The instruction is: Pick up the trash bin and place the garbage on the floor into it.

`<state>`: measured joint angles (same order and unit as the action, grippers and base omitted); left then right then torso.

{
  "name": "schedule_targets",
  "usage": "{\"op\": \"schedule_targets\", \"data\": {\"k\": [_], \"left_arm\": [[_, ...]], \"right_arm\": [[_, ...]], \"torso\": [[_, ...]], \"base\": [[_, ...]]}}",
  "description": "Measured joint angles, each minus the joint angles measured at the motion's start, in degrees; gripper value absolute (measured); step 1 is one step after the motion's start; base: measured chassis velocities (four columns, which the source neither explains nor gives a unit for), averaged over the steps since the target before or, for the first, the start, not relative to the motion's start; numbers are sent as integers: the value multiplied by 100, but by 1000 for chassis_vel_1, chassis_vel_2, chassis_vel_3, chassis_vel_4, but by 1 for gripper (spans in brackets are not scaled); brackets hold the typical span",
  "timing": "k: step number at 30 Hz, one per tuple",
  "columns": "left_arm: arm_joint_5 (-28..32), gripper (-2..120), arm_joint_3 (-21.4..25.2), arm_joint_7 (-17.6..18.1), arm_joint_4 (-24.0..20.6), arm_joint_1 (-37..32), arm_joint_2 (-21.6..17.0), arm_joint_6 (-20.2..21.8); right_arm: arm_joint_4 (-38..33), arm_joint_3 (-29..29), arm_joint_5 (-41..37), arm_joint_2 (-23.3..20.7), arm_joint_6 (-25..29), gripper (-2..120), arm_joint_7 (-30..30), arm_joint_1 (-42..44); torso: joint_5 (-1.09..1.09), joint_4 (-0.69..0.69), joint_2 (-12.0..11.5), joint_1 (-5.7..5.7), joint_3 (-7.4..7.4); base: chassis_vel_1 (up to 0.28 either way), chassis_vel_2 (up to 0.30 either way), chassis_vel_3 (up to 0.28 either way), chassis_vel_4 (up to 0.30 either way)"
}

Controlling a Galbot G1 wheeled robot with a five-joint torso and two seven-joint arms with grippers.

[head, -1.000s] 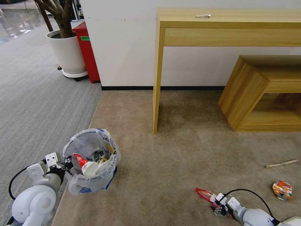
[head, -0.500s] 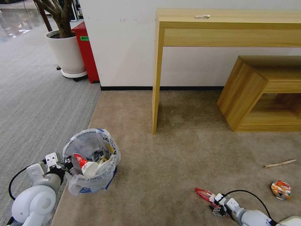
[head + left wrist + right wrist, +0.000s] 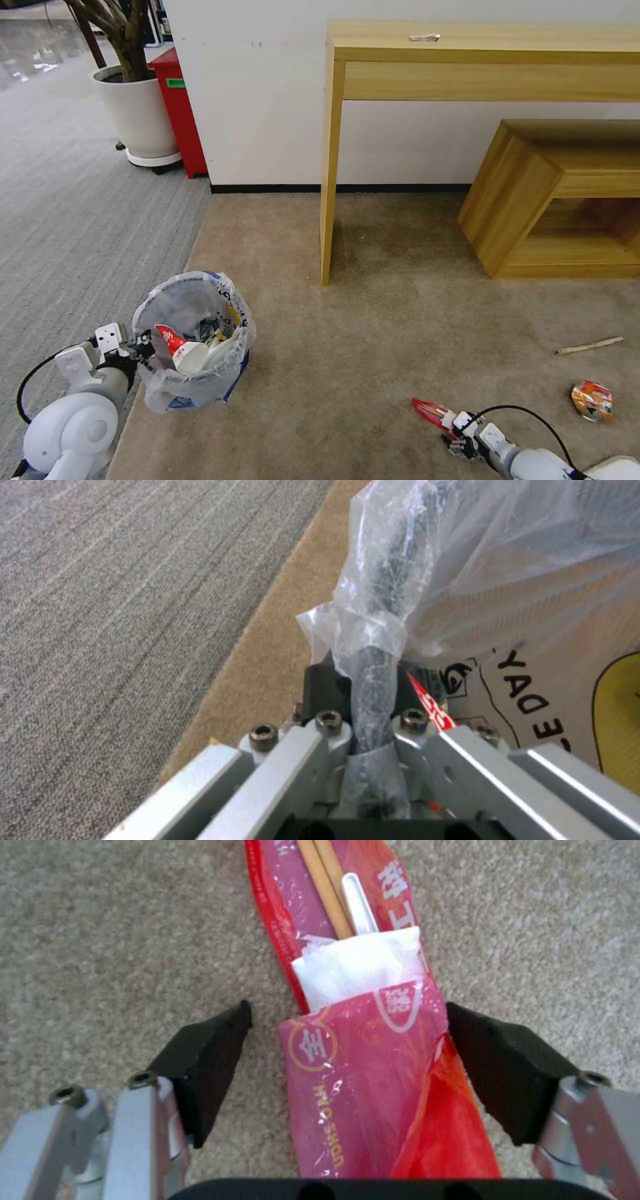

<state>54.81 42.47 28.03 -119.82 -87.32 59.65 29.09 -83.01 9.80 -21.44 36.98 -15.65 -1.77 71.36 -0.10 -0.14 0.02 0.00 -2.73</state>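
Nearest on the right, the right gripper (image 3: pixel 452 433) sits low over the tan carpet (image 3: pixel 373 347) with its jaws spread apart on either side of a red wrapper (image 3: pixel 430 411). The right wrist view shows what the head view cannot: the wrapper (image 3: pixel 373 1040) is a clear-fronted red sleeve holding wooden chopsticks (image 3: pixel 327 885) and a folded white napkin (image 3: pixel 357 967), and only the right-hand black pad (image 3: pixel 207 1060) touches it.

Nearest on the left, the left gripper (image 3: pixel 137 347) is clamped on the near left rim of the trash bin (image 3: pixel 193 340), which stands at the edge of the carpet next to the grey carpet (image 3: pixel 73 220). In the left wrist view the bin's dark rim, wrapped in its crinkled clear bag (image 3: pixel 400 580), runs between the closed fingers (image 3: pixel 327 690). The bin already holds a white cup and red and yellow scraps.

Farther right on the carpet lie a crushed orange can (image 3: pixel 591 401) and, just beyond it, a wooden stick (image 3: pixel 590 345), both well apart from the right gripper.

Beyond them stand a tall wooden table (image 3: pixel 480 47) and a low wooden bench (image 3: pixel 533 180) against the white wall. A small pale scrap lies on the tabletop. At far left are a white plant pot (image 3: pixel 137 117) and a red box (image 3: pixel 179 110).
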Motion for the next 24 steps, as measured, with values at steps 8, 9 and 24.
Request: {"op": "schedule_targets", "data": {"k": [8,9,24], "left_arm": [[-7,0,-22,1,69,39,30,-9],[-8,0,-25,0,70,49,37,-9],[-22,0,-30,3,55,57,67,-10]], "right_arm": [[-121,-35,-35,-164,9,72,-2,64],[-135,-48,-41,-193,9,72,6,78],[-214,-158,-22,-337,51,72,5,151]], "torso": [[24,8,-4,1,-3],[26,9,-4,1,-3],[8,2,-4,1,-1]], "base": [[0,0,0,0],[0,0,0,0],[0,0,0,0]]}}
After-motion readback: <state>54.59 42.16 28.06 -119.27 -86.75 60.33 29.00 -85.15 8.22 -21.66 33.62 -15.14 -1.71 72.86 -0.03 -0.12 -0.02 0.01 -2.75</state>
